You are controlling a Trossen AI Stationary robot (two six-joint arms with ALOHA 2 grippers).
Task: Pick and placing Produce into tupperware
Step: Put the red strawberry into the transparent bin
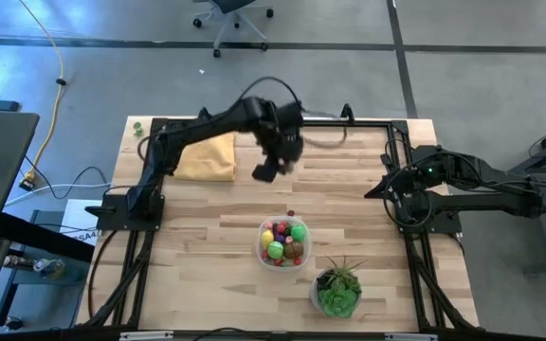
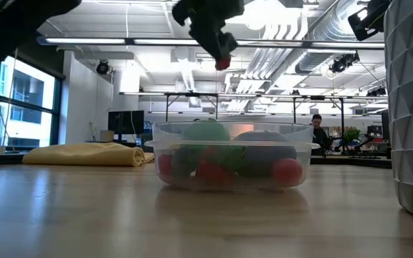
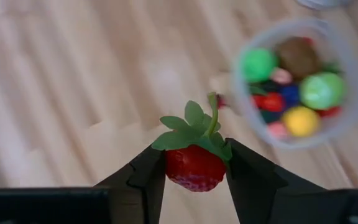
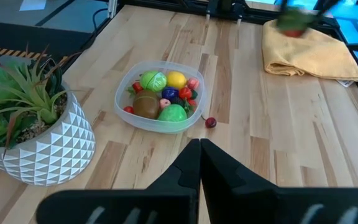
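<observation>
A red toy strawberry (image 3: pixel 193 168) with green leaves (image 3: pixel 191 127) sits in my left gripper (image 3: pixel 196 177), which is shut on it high above the table, on the far side of the tupperware (image 1: pixel 282 243). The low view shows the strawberry (image 2: pixel 223 63) hanging above the container (image 2: pixel 231 154). The round clear tupperware (image 4: pixel 160 96) rests on the table and holds several pieces of red, green, yellow, brown and blue produce. One small red piece (image 4: pixel 211 122) lies on the table beside its far rim. My right gripper (image 4: pixel 199 149) is shut and waits at the right edge. My left gripper pinches the strawberry's red body (image 3: pixel 174 169) between its two fingers (image 3: pixel 143 180), one on each side. The fingers point steeply down. The strawberry is lifted clear of the table, with its leaves and stem sticking out past the fingertips.
A yellow folded cloth (image 1: pixel 207 156) lies at the far left of the table. A white patterned pot with a green plant (image 1: pixel 337 289) stands at the near edge, right of the tupperware. Bare wood lies between the cloth and the container.
</observation>
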